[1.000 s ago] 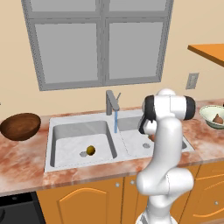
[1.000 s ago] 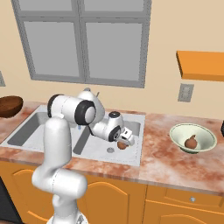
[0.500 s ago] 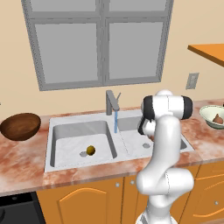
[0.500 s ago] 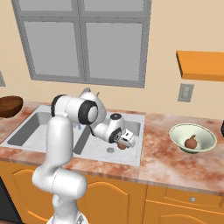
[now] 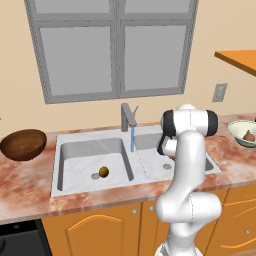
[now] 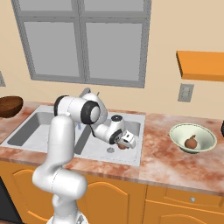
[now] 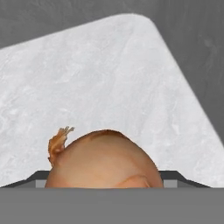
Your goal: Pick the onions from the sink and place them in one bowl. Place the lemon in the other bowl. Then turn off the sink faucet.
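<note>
In the right basin of the sink (image 6: 133, 120), my gripper (image 6: 125, 145) is down low with one onion (image 6: 122, 147) between its fingers. The hand view has that onion (image 7: 103, 159) large at the bottom, resting on the marbled floor, with a dark fingertip (image 7: 40, 176) close on each side. The jaws are closed on it. The second onion (image 6: 190, 141) lies in the pale green bowl (image 6: 192, 129) on the right counter. The lemon (image 5: 104, 172) sits in the left basin by its drain. The brown bowl (image 5: 22, 144) stands far left. The faucet (image 5: 127, 116) runs a blue stream.
The divider between the basins (image 5: 136, 165) runs just left of my arm (image 5: 187, 165). An orange shelf (image 6: 200, 65) hangs above the pale bowl, and a wall outlet (image 6: 186, 92) sits below it. The window (image 5: 117, 47) is behind the faucet.
The fingers have drawn in toward the onion. The arm has shifted a little, and the other objects hold their places.
</note>
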Tool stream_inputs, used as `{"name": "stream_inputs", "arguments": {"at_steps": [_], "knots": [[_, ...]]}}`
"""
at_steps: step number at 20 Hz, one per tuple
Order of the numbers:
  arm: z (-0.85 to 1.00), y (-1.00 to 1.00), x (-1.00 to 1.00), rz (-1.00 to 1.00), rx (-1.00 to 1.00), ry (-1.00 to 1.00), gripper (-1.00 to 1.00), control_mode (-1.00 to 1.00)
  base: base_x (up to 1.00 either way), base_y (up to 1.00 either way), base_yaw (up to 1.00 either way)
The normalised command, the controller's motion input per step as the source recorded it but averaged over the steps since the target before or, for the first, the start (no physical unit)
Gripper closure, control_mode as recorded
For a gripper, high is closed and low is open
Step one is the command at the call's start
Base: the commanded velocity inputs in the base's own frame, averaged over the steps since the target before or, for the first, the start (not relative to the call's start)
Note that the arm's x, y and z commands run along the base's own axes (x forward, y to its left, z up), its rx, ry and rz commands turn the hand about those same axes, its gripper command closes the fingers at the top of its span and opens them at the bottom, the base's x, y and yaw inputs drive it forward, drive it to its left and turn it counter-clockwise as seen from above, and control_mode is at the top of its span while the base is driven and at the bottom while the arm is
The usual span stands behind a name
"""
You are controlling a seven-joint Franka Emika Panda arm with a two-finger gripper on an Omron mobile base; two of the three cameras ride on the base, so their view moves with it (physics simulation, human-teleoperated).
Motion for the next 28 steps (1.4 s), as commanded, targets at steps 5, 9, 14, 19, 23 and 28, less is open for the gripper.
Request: {"name": "stream_inputs", "arguments": {"at_steps": [5,9,14,19,23,28], "knots": [[-0.03,0.0,0.05,0.0,0.0,0.0,1.0,-1.0,0.0,0.0,0.0],[0.39,0.0,-0.11,0.0,0.0,0.0,1.0,-1.0,0.0,0.0,0.0],[0.73,0.0,-0.15,0.0,0.0,0.0,1.0,-1.0,0.0,0.0,0.0],[0.74,0.07,-0.16,0.0,0.0,0.0,1.0,-1.0,0.0,0.0,0.0],[0.68,0.31,-0.12,0.0,0.0,0.0,1.0,-1.0,0.0,0.0,0.0],[0.63,0.36,-0.19,0.0,-0.02,0.0,1.0,-1.0,0.0,0.0,0.0]]}}
